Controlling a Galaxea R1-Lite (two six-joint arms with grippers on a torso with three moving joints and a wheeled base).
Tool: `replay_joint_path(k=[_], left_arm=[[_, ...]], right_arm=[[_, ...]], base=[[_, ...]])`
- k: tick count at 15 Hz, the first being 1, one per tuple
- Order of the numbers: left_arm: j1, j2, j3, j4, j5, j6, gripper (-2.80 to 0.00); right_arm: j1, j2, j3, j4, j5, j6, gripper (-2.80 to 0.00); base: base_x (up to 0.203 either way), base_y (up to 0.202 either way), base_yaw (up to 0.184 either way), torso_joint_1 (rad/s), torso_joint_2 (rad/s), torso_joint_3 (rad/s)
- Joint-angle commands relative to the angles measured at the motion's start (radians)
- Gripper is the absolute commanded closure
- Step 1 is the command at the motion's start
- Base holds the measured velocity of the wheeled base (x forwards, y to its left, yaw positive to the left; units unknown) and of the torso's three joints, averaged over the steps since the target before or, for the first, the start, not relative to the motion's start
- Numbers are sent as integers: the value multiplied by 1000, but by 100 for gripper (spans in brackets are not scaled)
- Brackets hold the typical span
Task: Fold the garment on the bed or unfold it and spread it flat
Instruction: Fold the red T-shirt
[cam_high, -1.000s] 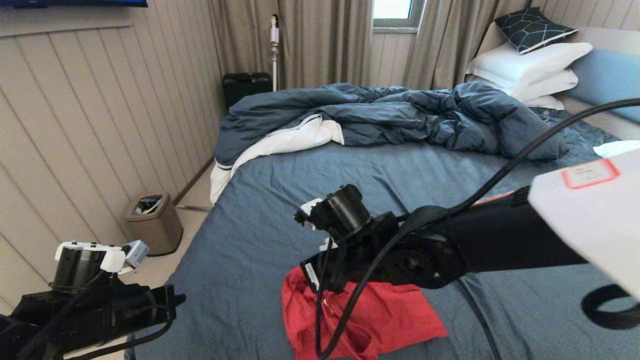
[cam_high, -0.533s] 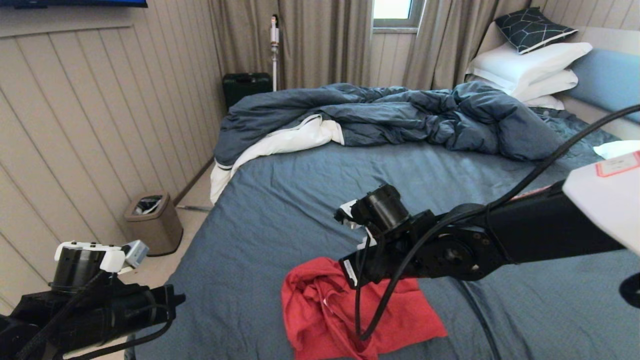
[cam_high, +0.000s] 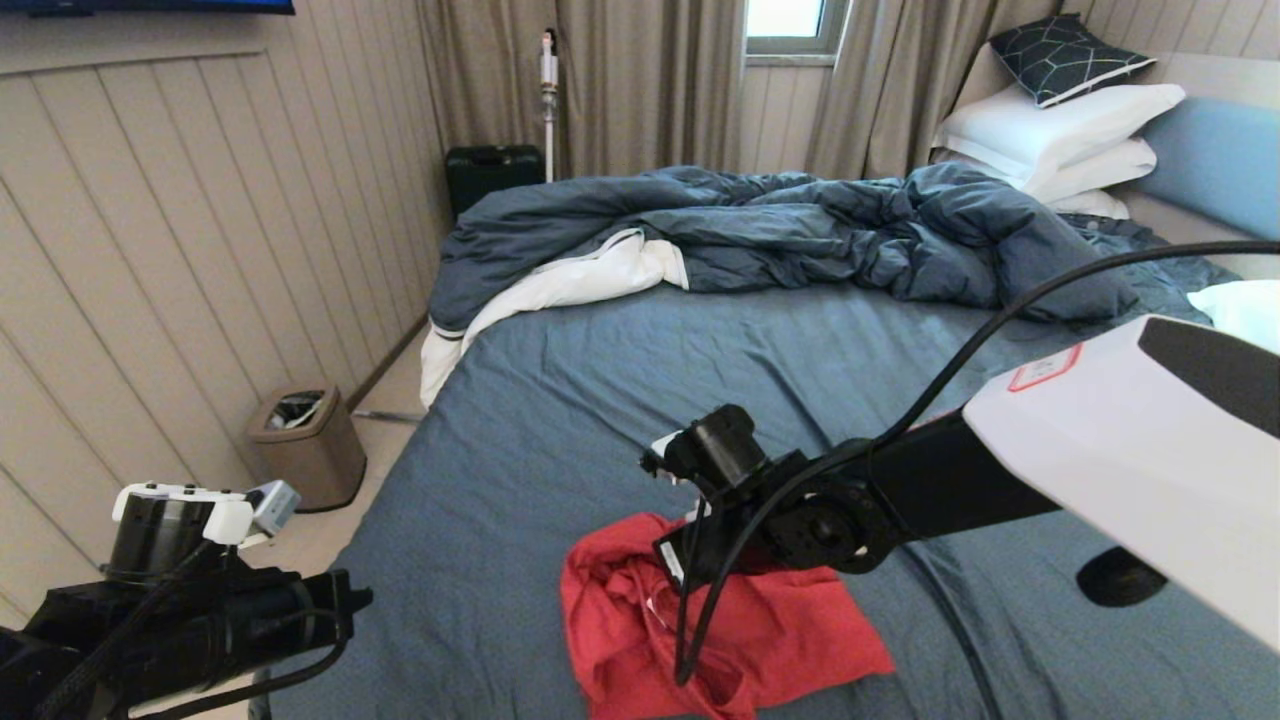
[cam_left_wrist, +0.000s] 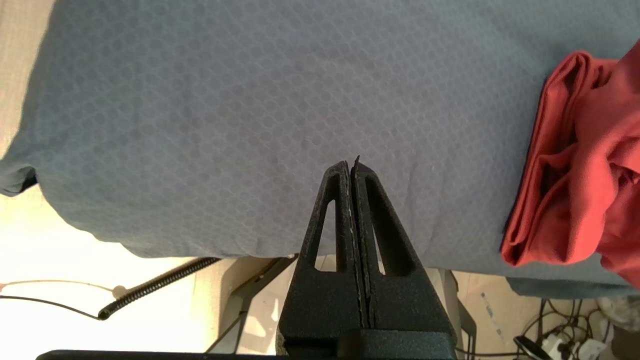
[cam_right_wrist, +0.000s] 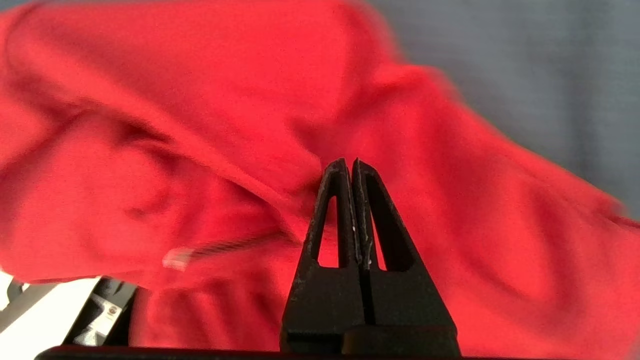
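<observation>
garment (cam_high: 730, 620) sits crumpled in a loose heap on the near part of the bed (cam_high: 560, 420), close to its front edge; no lettering or graphic is showing, only red folds and a small white tag, so it probably needs opening out before any flat spread or fold. right gripper (cam_right_wrist: 349, 167) hangs directly over the heap with its fingers pressed together and nothing between them, tips pointing at a ridge of fabric near the middle; can't tell if they touch the cloth. likely it's lined up there to pick a fold to grab, but the jaws have to part first. right arm reaches in across the bed from the right, which hides the upper part of the heap from the head view. left gripper (cam_left_wrist: 352, 167) is also pressed together and empty, parked over the bare sheet at the bed's near left edge, well apart from the garment, out of the right arm's way. duvet (cam_high: 780, 235) is bunched at the far end, clear of the work area
</observation>
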Motion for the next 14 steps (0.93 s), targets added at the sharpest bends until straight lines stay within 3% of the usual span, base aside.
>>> replay_joint_path(k=[1,10,14], left_arm=[[0,5,-2,-4,-1,-3,0],[0,14,2,-18,-1,-3,0],[0,10,2,-18,-1,-3,0]], right_arm=[[22,22,-7,-10,0,2,0],[148,15,-146,-19,2,2,0],[130,-65,-76,-19,-1,7,0]], base=[[0,0,0,0,0,0],[0,0,0,0,0,0],[0,0,0,0,0,0]])
